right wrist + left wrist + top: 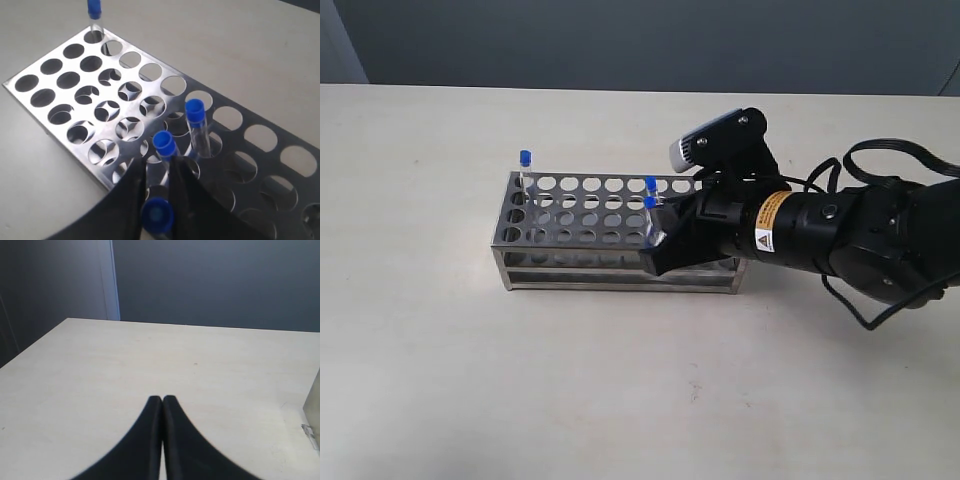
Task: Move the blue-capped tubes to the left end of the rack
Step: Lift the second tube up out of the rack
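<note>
Gripping a blue-capped tube point(157, 216) with the right jaws at the rack point(110, 61), holding the left jaws shut above the desk point(150, 355).

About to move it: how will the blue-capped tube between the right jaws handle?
That blue-capped tube looks thin, clear and smooth: probably light, slippery, perhaps fragile, so squeeze gently. The rack has hard steel hole edges, so tilting could knock or bind it. Laid down, it would likely roll.
</note>
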`<state>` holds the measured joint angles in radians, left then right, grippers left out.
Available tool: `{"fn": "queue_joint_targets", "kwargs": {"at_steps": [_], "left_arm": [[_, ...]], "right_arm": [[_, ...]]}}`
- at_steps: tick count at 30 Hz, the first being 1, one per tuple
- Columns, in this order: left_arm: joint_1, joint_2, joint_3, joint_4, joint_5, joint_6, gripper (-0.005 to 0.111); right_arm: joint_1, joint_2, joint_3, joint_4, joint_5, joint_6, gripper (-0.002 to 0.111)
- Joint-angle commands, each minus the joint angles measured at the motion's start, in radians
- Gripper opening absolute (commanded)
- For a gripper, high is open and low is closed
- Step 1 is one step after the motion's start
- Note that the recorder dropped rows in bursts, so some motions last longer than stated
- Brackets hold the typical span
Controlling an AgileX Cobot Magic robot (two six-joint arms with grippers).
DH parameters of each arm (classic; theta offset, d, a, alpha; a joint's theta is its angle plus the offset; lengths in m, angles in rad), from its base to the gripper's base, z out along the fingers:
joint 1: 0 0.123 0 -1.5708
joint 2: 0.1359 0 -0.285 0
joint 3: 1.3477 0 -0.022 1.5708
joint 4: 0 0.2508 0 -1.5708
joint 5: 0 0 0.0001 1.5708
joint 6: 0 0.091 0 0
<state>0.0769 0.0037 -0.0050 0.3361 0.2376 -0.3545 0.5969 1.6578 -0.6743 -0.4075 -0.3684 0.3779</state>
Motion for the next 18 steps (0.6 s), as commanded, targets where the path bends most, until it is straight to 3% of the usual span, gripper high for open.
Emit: {"fn": "queue_joint_targets", "kwargs": {"at_steps": [1, 18], "left_arm": [[-0.009, -0.004, 0.003, -0.003, 0.003, -0.002, 0.000], [-0.009, -0.004, 0.003, -0.004, 0.003, 0.000, 0.000]], "right_arm": [[0.003, -0.021, 0.010, -0.014, 0.025, -0.010, -0.001], [0.003, -0.085, 0.008, -0.014, 0.085, -0.011, -0.001]]}}
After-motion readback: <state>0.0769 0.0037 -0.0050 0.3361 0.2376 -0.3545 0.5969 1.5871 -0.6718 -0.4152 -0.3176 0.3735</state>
